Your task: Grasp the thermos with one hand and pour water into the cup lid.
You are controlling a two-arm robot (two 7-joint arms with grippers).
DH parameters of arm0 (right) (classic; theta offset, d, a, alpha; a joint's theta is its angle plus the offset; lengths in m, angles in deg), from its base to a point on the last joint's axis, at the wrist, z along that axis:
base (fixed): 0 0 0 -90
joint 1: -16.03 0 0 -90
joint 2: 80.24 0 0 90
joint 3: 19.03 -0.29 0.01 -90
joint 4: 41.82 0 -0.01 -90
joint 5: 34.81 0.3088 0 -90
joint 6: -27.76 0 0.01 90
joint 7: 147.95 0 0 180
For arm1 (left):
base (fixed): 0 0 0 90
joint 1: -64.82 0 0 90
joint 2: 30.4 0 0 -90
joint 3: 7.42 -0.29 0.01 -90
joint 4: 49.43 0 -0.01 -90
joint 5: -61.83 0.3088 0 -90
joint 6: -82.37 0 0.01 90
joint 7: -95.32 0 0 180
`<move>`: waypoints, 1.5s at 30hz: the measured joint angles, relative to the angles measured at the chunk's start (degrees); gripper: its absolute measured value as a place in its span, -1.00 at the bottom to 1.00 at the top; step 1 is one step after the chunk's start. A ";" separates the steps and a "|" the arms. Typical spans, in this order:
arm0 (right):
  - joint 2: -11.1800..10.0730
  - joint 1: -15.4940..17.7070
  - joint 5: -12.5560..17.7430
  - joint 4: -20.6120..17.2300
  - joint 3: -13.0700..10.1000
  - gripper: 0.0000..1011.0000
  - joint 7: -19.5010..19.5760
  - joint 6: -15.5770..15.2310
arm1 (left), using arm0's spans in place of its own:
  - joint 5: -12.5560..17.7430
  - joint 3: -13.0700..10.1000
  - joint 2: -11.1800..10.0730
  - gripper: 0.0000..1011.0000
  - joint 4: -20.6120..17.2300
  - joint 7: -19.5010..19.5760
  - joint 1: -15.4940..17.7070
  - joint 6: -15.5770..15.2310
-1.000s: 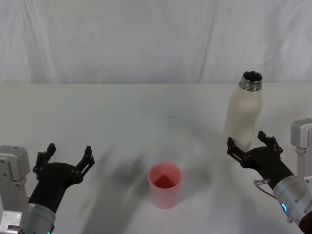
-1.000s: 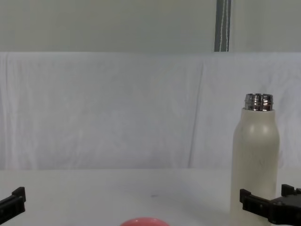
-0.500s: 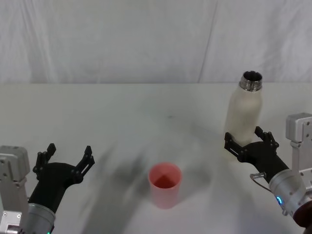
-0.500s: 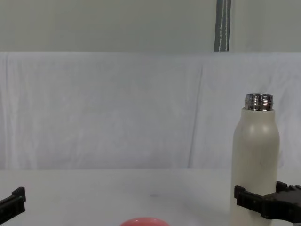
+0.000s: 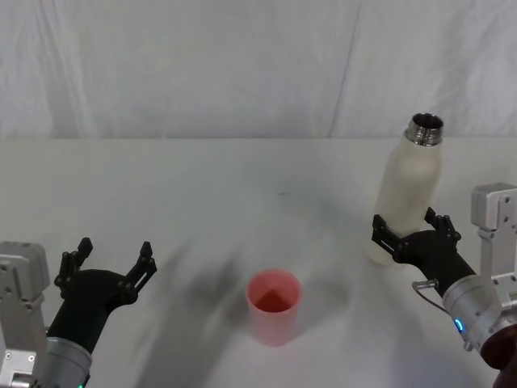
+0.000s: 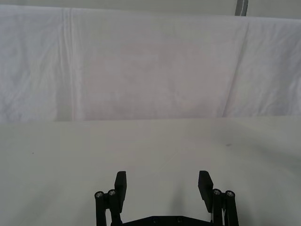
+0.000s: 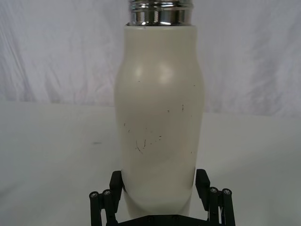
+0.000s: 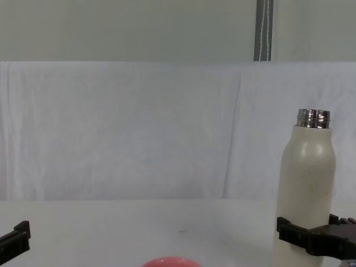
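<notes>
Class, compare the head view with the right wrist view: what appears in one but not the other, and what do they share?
The head view alone shows the pink cup lid on the table and the open left end effector hovering at the near left. The right wrist view alone shows fine scuff marks on the bottle's body. Both show the cream thermos, leaning slightly, with the right end effector straddling its base.

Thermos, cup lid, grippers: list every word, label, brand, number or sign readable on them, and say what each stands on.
None: no readable text anywhere.
Thermos: plain cream body, only small dark scuffs, no letters or logo.
Cup lid: plain pink, unmarked.
Right gripper, around the thermos base: black, no label.
Left gripper, open above the table: black, no label.
</notes>
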 joint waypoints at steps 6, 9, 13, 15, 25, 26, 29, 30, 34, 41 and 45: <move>0.00 -0.01 -0.02 0.01 -0.04 0.98 0.04 0.02 | 0.00 0.00 0.00 0.98 0.00 0.00 0.00 0.00; -0.02 0.00 -0.03 0.00 -0.04 0.98 0.04 0.01 | 0.00 0.00 0.00 0.98 0.00 0.00 0.00 0.00; -0.03 0.01 -0.04 0.00 -0.04 0.94 0.04 0.02 | 0.00 0.00 0.00 0.98 0.00 0.00 0.00 0.00; -0.03 0.02 -0.04 0.00 -0.04 0.87 0.04 0.02 | 0.00 0.00 0.00 0.98 0.00 0.00 0.00 0.00; -0.07 0.06 -0.04 -0.01 -0.04 0.85 0.04 0.00 | 0.00 0.00 0.00 0.98 0.00 0.00 0.00 0.00; -0.08 0.07 -0.04 -0.01 -0.04 0.85 0.04 0.00 | 0.00 0.00 0.00 0.98 0.00 0.00 0.00 0.00; -0.09 0.08 -0.04 -0.02 -0.04 0.85 0.03 0.00 | 0.00 0.00 0.00 0.98 0.00 0.00 0.00 0.00; -0.10 0.08 -0.04 -0.03 -0.04 0.85 0.03 0.00 | 0.00 0.00 0.00 0.98 0.00 0.00 0.00 0.00; -0.11 0.08 -0.04 -0.04 -0.04 0.85 0.02 -0.01 | 0.00 0.00 0.00 0.98 0.00 0.00 0.00 0.00; -1.16 1.52 -4.33 -2.70 1.05 0.85 1.56 0.93 | 0.00 0.00 0.00 0.98 0.00 0.00 0.00 0.00; -1.81 2.38 -7.54 -4.41 1.67 0.85 2.62 1.34 | 0.00 0.00 0.00 0.98 0.00 0.00 0.00 0.00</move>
